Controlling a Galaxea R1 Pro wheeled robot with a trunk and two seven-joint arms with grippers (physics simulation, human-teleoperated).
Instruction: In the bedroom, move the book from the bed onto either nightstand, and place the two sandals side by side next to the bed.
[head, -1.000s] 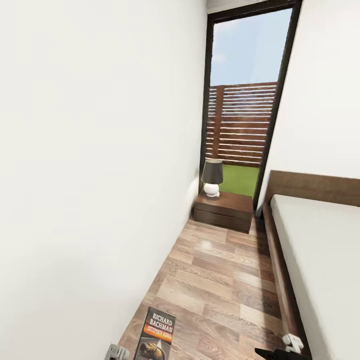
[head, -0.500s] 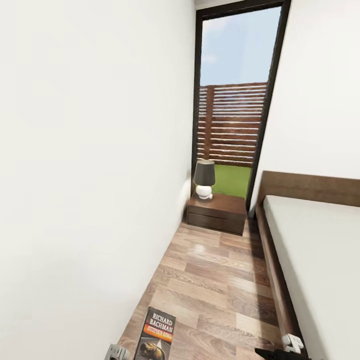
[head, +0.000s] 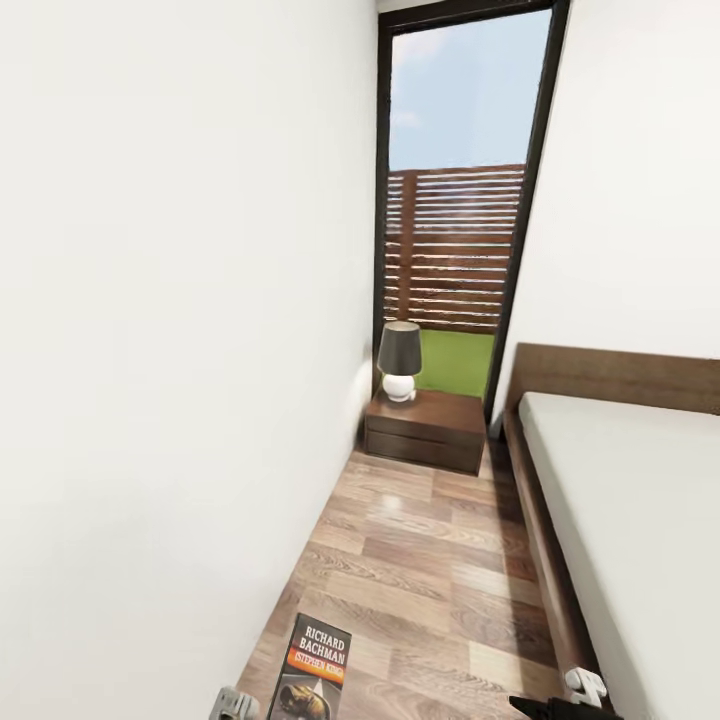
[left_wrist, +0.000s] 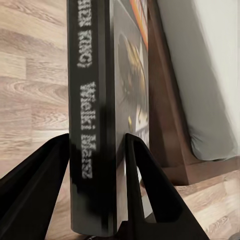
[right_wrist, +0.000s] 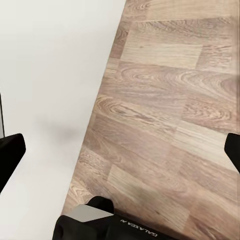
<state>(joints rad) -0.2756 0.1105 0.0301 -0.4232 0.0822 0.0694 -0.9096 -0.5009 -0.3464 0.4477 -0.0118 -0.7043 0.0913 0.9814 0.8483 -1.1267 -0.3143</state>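
- Narrow bedroom aisle: white wall (head: 170, 350) at left, wood-plank floor (head: 430, 560) down the middle, tall window (head: 455, 200) with fence and grass at the far end.
- Left gripper (left_wrist: 97, 150) pinches the book (head: 312, 668) by its lower part, spine toward the wrist camera, one black finger (left_wrist: 37, 180) on each cover; book stands upright, cover facing the head camera. Likely carried that way for setting down flat on a top.
- Book is off the bed, low in the head view, well apart from the nightstand (head: 425, 430).
- Nightstand sits at the aisle's far end beside the window; lamp (head: 399, 360) stands on its left part, right part of the top bare. Drawer looks closed.
- Bed (head: 620, 500) runs along the right, mattress bare.
- Right gripper (right_wrist: 120, 150) spread wide, nothing between its fingers, floor below.
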